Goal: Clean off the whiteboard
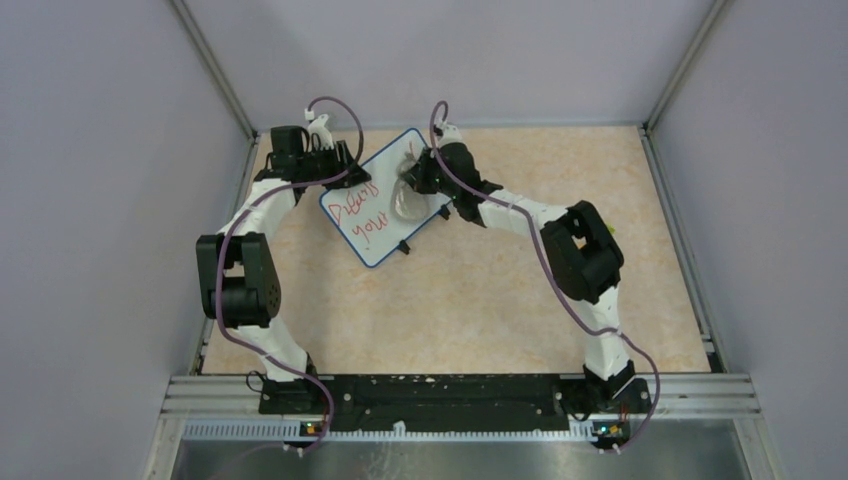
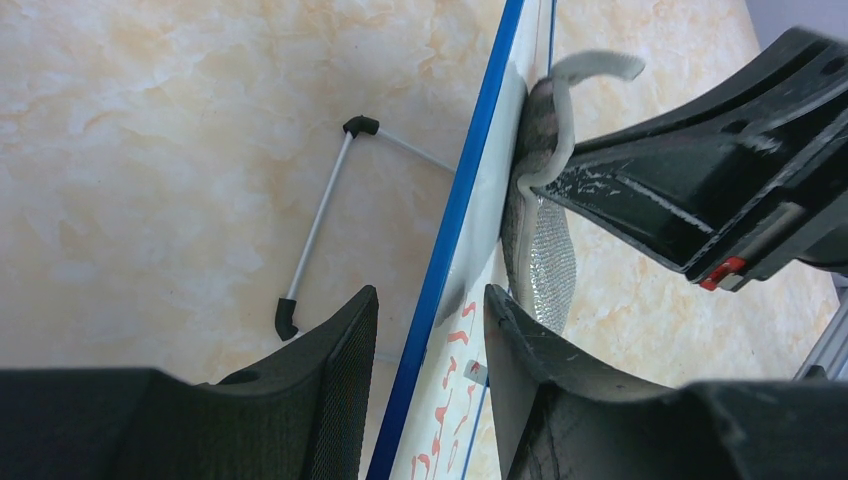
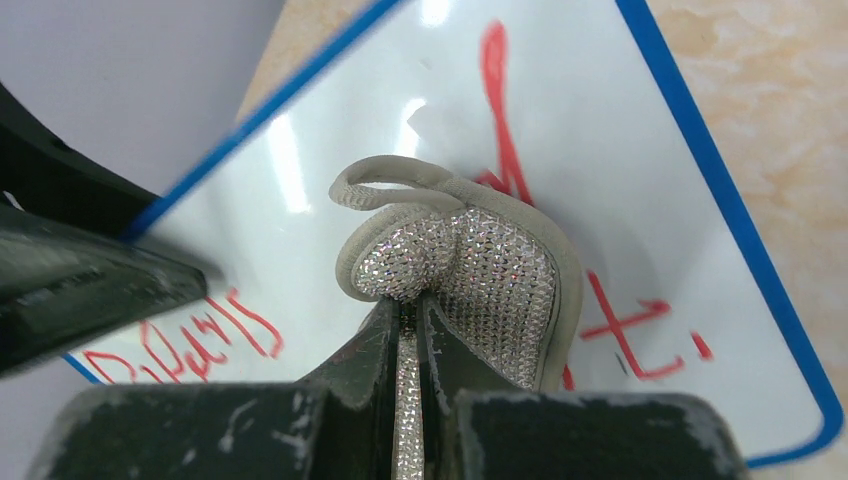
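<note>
Your right fingers (image 3: 375,350) are clamped on the glittery grey eraser pad (image 3: 490,270), pressed against the red-lettered whiteboard (image 3: 620,120); your left fingers (image 2: 335,385) straddle its blue rim (image 2: 452,205), though you cannot tell whether they grip it

Quick surface notes for you: your whiteboard (image 3: 620,150) is smooth, glossy white with glare spots on it, and the rim looks like blue plastic. The stand (image 2: 320,215) behind it is thin bare metal rod with black rubbery end caps. The eraser pad (image 3: 490,280) is soft cloth, with a glittery silver mesh face and a matt grey fabric edge. The table (image 2: 150,150) is smooth marbled beige with low sheen. Your right gripper (image 3: 408,305) is hard black plastic, pretty scuffed. The pads (image 2: 345,390) on your left gripper (image 2: 430,300) are finely textured matt black.
</note>
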